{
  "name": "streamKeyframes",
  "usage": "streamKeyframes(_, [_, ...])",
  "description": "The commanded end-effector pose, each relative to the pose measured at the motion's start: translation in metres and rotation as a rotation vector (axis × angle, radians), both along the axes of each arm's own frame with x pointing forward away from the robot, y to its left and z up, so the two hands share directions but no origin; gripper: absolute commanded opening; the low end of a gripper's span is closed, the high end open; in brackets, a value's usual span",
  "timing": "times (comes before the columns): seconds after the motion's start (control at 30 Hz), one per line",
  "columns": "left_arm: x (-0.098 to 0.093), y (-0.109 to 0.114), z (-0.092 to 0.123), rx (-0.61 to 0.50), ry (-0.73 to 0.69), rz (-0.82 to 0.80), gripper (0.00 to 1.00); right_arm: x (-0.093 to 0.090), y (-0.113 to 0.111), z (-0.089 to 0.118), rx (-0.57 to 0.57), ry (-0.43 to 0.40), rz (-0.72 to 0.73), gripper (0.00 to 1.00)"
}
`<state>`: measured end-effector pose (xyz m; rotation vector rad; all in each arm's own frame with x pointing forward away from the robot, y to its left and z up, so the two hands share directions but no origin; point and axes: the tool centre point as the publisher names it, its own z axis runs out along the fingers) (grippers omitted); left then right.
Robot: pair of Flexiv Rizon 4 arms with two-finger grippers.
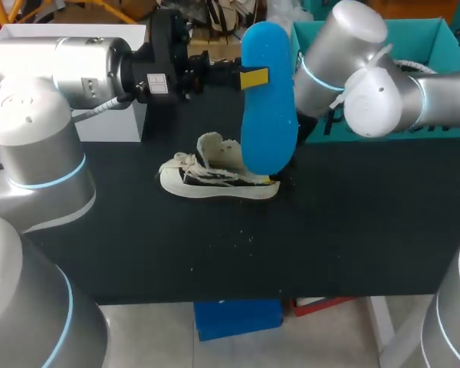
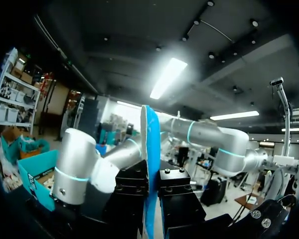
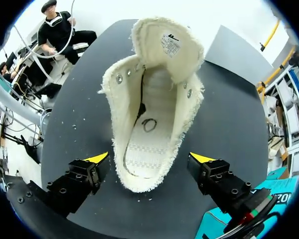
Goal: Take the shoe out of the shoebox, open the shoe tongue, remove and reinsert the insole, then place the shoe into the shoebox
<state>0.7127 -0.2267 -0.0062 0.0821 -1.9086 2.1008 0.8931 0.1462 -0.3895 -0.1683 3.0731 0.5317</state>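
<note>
Shoe (image 1: pixel 215 178) is standing on its sole near the middle of the black bench (image 1: pixel 345 238), with the toe pointing toward my left arm's side. It is a cream canvas sneaker with frayed edges, metal eyelets and a dark part along the side above the white sole. Its laces (image 1: pixel 176 163) are lying loose over the toe part. The tongue (image 3: pixel 168 42) is standing pulled up and back, so in the right wrist view I am looking straight into the pale inside.

My left hand (image 1: pixel 253 78) is gripping the blue insole (image 1: pixel 267 115) from two sides, near its upper end. The insole is hanging upright, with its lower end just over the heel of the shoe. I cannot tell if they are touching.

My right hand (image 3: pixel 150 159) is hovering open above the heel, one finger on each side and both apart from the canvas.

The teal shoebox (image 1: pixel 445 38) is standing at the far edge of the bench, behind my right arm (image 1: pixel 368 77), which is covering most of its inside. A white box (image 1: pixel 126 123) is standing at the far left, behind my left arm. Small pale crumbs (image 1: pixel 245 230) are lying on the bench around the shoe.
</note>
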Motion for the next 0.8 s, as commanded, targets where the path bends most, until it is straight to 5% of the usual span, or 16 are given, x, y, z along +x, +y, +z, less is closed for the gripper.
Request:
streamKeyframes(0.03, [-0.001,-0.001,-0.001,0.001,-0.001,0.005,0.0,0.002,0.011,0.001,-0.383,-0.037,-0.026,1.0])
streamKeyframes(0.4, [-0.001,-0.001,-0.001,0.001,-0.001,0.005,0.0,0.0,0.022,-0.005,-0.393,-0.014,-0.044,1.0])
streamKeyframes(0.8, [-0.001,-0.001,-0.001,0.001,-0.001,0.005,0.0,-0.001,0.019,-0.013,-0.202,0.023,-0.086,1.0])
